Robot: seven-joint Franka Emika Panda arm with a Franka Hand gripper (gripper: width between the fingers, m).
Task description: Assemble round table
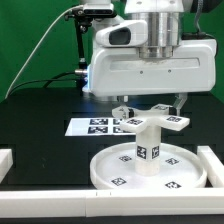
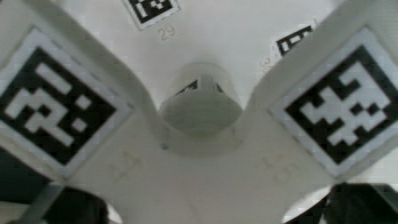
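The large rimmed round disc [image 1: 115, 172] lies flat on the black table. The short thick leg [image 1: 147, 153] stands upright at its centre. The flat cross-shaped base piece [image 1: 160, 122] sits level on top of the leg. My gripper [image 1: 152, 108] comes straight down over it, with a finger on either side, open. In the wrist view the base piece [image 2: 199, 150] fills the picture, with a square tag on each side and the leg showing below in the middle. My dark fingertips [image 2: 63, 205] show at its two edges, around my gripper [image 2: 214, 205].
The marker board [image 1: 92, 126] lies behind the disc toward the exterior view's left. White border rails stand at the left [image 1: 5, 160], along the front [image 1: 45, 200] and at the right [image 1: 213, 165]. A green backdrop is behind.
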